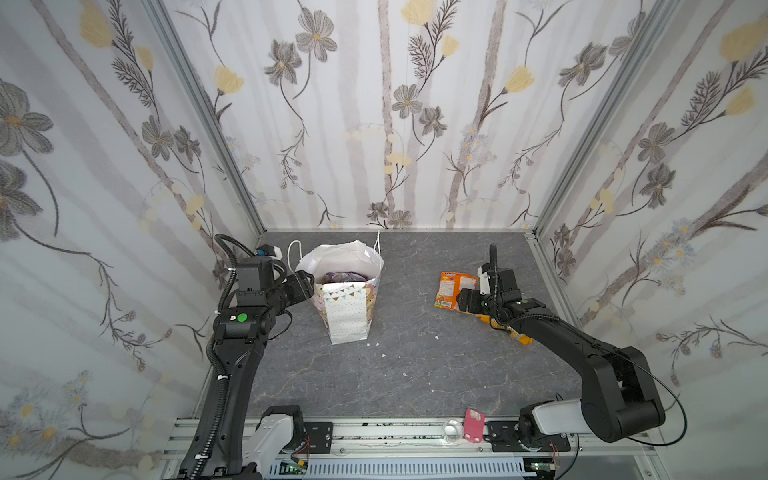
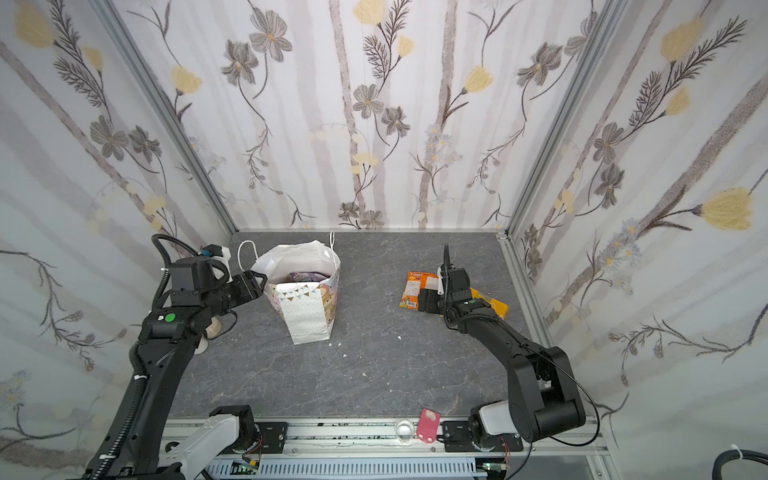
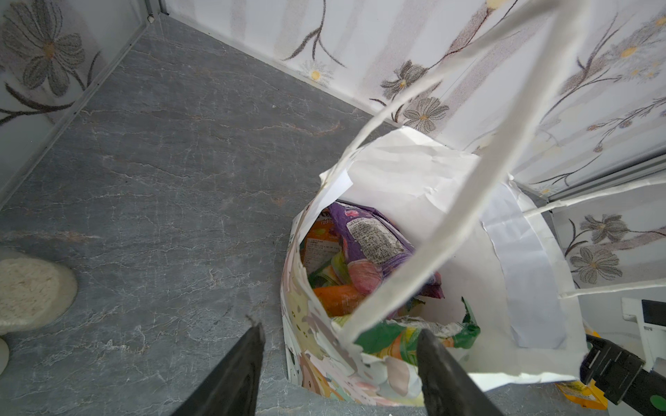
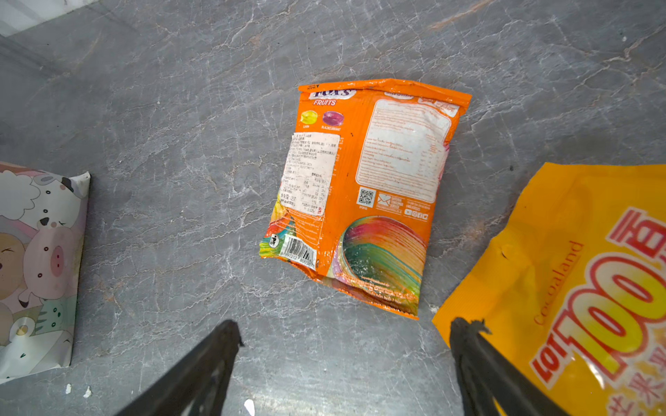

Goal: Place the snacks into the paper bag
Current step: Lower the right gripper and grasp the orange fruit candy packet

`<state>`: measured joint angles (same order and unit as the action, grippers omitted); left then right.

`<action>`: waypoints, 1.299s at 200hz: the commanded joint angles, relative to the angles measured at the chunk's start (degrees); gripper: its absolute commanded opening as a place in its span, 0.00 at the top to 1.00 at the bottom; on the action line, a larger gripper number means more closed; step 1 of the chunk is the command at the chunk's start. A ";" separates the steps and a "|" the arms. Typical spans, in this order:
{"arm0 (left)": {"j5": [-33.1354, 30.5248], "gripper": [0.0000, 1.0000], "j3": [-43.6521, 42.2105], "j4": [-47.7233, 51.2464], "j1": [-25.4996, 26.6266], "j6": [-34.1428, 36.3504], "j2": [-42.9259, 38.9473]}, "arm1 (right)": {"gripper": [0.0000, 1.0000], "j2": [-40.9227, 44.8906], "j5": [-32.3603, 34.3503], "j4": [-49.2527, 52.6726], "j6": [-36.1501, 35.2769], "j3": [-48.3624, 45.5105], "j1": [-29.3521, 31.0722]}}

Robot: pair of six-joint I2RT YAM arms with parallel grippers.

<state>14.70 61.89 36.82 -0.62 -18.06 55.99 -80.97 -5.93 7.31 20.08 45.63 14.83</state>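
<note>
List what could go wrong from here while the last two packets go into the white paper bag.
The open right gripper hovers with one fingertip over the edge of the yellow-orange glossy packet, the orange FOX'S plastic packet ahead; closing might snag the wrong one or both.
The rim of the tall white paper gift bag is already torn beside the open left gripper; a tug could rip it further or tip it.
</note>
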 commanded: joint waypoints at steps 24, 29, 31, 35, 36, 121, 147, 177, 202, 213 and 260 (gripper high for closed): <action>1.12 0.33 -0.20 -1.64 -0.07 -0.98 -0.68 | 0.13 -3.23 -4.35 -5.36 -0.07 -0.55 -1.61; 1.12 0.33 -0.34 -1.72 -0.08 -1.09 -0.70 | 0.14 -3.67 -4.54 -5.38 -0.20 -0.42 -1.60; 1.12 0.33 -0.42 -1.70 -0.08 -1.09 -0.77 | 0.14 -3.89 -4.53 -5.38 -0.25 -0.31 -1.64; 1.12 0.33 -0.49 -1.74 -0.05 -1.10 -0.72 | 0.14 -4.23 -4.71 -5.44 -0.36 -0.19 -1.65; 1.12 0.33 -0.52 -1.75 -0.06 -1.10 -0.76 | 0.14 -4.34 -4.75 -5.45 -0.38 -0.14 -1.69; 2.00 0.33 -0.66 -1.65 -0.08 -1.44 -1.31 | 0.15 -14.06 -3.47 -6.11 -1.92 4.47 -1.71; 1.92 0.33 -1.16 -1.82 -0.08 -1.45 -1.30 | 0.17 -16.28 -3.47 -5.37 -2.62 5.87 -1.71; 2.23 0.33 0.13 -1.19 -0.08 -1.40 -0.57 | 0.17 -16.33 -2.99 -5.94 -2.67 5.29 -1.57; 2.18 0.33 0.69 -1.25 -0.08 -1.53 -0.61 | 0.17 -17.08 -2.64 -6.35 -2.68 5.26 -1.48; 2.18 0.33 0.65 -1.30 -0.08 -1.53 -0.53 | 0.18 -17.76 -2.73 -6.43 -2.75 5.50 -1.47; 2.20 0.33 0.68 -1.23 -0.08 -1.45 0.16 | 0.23 -19.40 -2.56 -6.70 -2.89 6.14 -0.99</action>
<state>16.58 62.06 36.67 -0.62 -19.33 55.79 -99.74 -8.78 1.67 17.47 51.27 13.65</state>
